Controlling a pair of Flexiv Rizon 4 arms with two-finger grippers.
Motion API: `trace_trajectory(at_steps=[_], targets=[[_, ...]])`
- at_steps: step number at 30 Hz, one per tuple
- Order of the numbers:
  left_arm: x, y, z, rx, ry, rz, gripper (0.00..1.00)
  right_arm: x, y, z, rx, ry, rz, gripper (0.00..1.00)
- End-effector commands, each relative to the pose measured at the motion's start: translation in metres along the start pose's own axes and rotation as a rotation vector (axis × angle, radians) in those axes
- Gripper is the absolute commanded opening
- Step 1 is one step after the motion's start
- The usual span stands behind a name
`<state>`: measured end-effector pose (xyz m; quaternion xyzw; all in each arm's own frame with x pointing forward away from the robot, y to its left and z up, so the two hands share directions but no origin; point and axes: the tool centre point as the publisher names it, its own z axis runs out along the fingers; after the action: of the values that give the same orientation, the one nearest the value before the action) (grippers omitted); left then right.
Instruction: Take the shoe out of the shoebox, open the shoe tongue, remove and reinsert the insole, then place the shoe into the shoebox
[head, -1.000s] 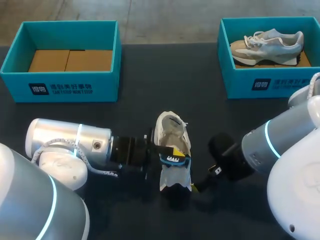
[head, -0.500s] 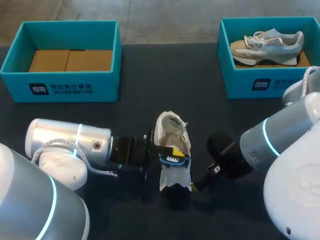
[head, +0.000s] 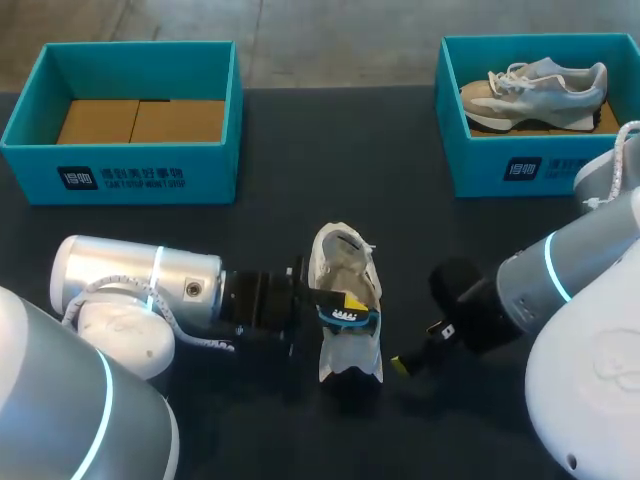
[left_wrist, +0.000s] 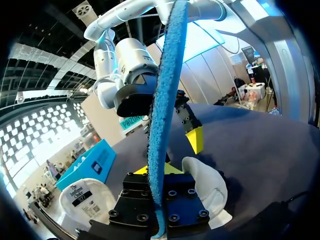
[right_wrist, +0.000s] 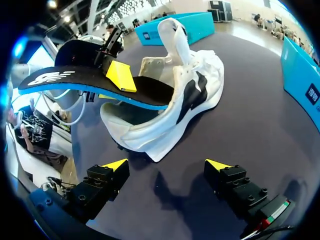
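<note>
I had the white sneaker (head: 345, 262) unboxed. My left gripper (left_wrist: 159, 172) pinched its insole (right_wrist: 100, 87), still partly inside. My right gripper (right_wrist: 167, 165) stood spread, empty. Seating and reboxing remained.

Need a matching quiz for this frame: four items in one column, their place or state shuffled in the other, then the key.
Column one
1. insole
2. white shoe
3. grey shoe
4. right gripper

Column two
A. open, holding nothing
B. inside the right shoebox
C. clamped in the left gripper
D. resting on the table

Pairs: 1-C, 2-D, 3-B, 4-A.
</note>
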<state>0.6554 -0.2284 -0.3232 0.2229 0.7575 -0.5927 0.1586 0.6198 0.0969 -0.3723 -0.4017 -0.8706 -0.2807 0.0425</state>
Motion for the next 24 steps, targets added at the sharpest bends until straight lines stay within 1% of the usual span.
trace_trajectory(at_steps=[1,5,10,15,20,24], targets=[[-0.0016,0.0005,0.0003,-0.005,0.002,0.001,0.00,-0.0003,-0.0037,-0.0092,-0.008,-0.013,0.006,1.00],[-0.0018,0.0003,0.0002,-0.005,0.001,0.002,0.00,-0.0002,-0.0044,-0.0106,-0.010,-0.019,0.009,1.00],[-0.0015,0.0001,0.0003,-0.006,0.001,0.001,0.00,-0.0010,-0.0068,-0.0104,0.012,-0.036,0.003,1.00],[-0.0009,-0.0006,0.0013,-0.006,0.003,0.002,0.00,-0.0001,-0.0100,-0.0153,0.018,-0.052,-0.019,1.00],[-0.0008,-0.0014,0.0020,-0.007,0.004,0.003,0.00,0.0023,-0.0117,-0.0150,0.051,-0.082,-0.064,1.00],[-0.0009,-0.0025,0.0027,-0.006,0.005,0.005,0.00,0.0030,-0.0121,-0.0147,0.062,-0.089,-0.074,1.00]])
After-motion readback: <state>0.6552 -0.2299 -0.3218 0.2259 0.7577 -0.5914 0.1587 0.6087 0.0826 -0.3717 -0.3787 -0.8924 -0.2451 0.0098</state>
